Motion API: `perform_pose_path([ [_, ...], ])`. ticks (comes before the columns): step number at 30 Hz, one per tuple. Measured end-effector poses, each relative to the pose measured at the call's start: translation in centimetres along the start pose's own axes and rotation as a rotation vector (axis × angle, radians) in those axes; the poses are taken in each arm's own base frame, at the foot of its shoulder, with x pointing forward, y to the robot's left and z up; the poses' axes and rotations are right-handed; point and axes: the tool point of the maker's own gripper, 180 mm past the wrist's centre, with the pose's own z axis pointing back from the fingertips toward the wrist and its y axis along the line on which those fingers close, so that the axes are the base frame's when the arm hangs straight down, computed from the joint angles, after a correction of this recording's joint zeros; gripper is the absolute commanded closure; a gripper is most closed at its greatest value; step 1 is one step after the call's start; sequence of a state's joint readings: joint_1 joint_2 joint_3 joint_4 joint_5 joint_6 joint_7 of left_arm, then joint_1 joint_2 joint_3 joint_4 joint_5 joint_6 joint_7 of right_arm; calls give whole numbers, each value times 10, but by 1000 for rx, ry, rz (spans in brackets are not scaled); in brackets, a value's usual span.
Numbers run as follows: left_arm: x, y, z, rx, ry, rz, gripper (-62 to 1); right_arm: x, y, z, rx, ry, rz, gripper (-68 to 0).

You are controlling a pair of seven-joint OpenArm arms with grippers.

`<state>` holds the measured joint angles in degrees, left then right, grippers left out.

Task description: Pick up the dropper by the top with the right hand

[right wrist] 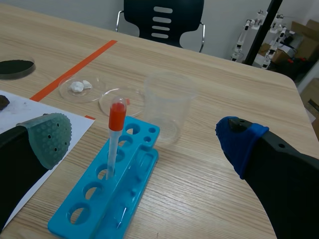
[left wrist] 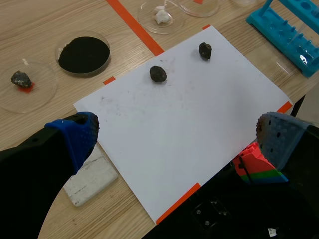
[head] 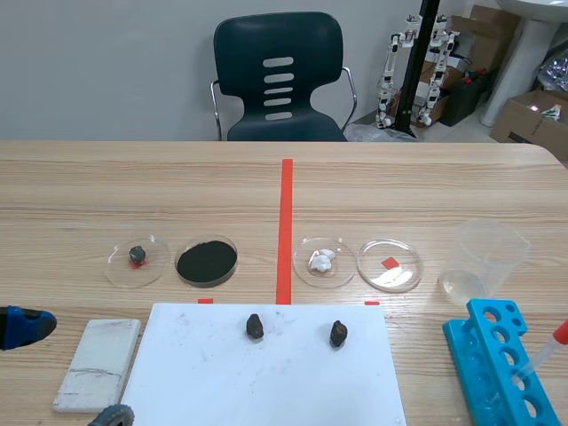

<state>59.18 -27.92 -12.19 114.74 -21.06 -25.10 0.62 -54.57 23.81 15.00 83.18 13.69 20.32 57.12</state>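
Note:
The dropper, a clear tube with an orange-red bulb on top, stands tilted in a hole of the blue rack. My right gripper is open, and the dropper stands just ahead of it, nearer the grey-green pad than the blue one. In the scene view the dropper leans out of the rack at the front right; the right arm does not show there. My left gripper is open near the white paper, and sits at the front left.
A clear beaker stands just behind the rack. Several petri dishes lie in a row past the paper, one holding black powder. Two dark stones rest on the paper. A white block lies beside it.

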Motion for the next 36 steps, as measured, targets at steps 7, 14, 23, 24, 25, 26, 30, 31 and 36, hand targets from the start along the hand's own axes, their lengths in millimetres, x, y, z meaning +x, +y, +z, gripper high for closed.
perform_pose_path([
  [7,0,0,0,0,0,0,-623,-17,20,-19,40,-17,-56,-604],
  [14,0,0,0,0,0,0,-623,-17,27,-34,47,-63,-72,-604],
  [23,0,0,0,0,0,0,-623,-15,27,-38,31,-85,-101,-604],
  [24,0,0,0,0,0,0,-623,-15,27,-38,32,-85,-100,-604],
  [25,0,0,0,0,0,0,-623,-15,27,-38,32,-85,-101,-604],
  [26,0,0,0,0,0,0,-623,-15,28,-38,33,-85,-103,-604],
  [30,0,0,0,0,0,0,-623,-17,27,-38,18,-82,-127,-604],
  [31,0,0,0,0,0,0,-623,-19,25,-37,3,-82,-140,-604],
  [36,0,0,0,0,0,0,-623,-23,22,-34,-13,-69,-148,-604],
])
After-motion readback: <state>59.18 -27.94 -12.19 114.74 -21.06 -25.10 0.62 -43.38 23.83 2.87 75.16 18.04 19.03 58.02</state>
